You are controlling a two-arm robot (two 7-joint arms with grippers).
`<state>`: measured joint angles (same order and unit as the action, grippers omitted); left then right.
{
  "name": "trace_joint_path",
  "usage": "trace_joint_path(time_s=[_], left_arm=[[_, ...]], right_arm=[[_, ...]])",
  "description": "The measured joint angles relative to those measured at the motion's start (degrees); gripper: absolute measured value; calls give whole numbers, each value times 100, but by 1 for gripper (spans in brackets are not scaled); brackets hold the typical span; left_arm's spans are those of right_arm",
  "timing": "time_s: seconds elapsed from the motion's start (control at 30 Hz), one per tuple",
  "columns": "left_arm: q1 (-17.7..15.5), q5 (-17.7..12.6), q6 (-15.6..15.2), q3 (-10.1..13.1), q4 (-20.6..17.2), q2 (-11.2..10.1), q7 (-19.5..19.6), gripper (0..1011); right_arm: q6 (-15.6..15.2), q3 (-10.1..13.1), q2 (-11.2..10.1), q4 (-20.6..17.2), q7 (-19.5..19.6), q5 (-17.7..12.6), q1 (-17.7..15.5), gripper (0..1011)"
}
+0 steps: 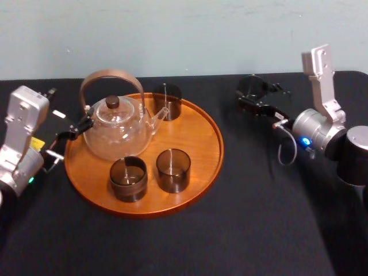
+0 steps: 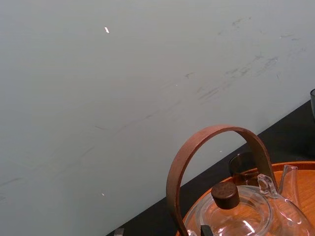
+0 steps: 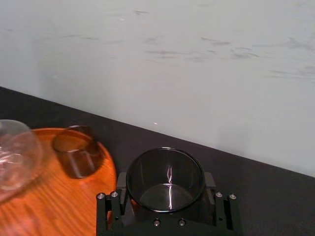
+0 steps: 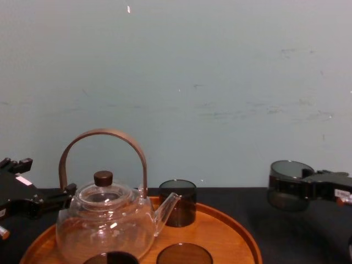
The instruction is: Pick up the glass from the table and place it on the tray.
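My right gripper (image 1: 257, 102) held the glass (image 4: 286, 186) clamped, apparently off the table (image 1: 259, 218), right of the tray (image 1: 201, 155). Pickup looked done; carry-over & set-down were yet to do. Left gripper (image 1: 72, 131) sat idle at tray's left rim.

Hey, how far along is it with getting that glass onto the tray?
Done: the right claw is shut on the glass, which looks lifted off the table, right of the tray. In hand: the transfer. To do: bring it over the tray, where three glasses and a teapot sit, and release. Left claw sits beside the teapot.
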<state>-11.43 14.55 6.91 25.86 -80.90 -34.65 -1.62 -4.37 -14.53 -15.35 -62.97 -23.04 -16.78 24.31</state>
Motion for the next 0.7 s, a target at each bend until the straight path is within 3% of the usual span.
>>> trace_joint_path(time_s=[0.27,0.7], left_arm=[[0,0,0,0,0,0,0,1009],[0,0,0,0,0,0,0,1010]], right_arm=[[-49,-213,38,-184,-103,-86,-46,912],[-57,-593,199,-118,-230,-200,38,912]])
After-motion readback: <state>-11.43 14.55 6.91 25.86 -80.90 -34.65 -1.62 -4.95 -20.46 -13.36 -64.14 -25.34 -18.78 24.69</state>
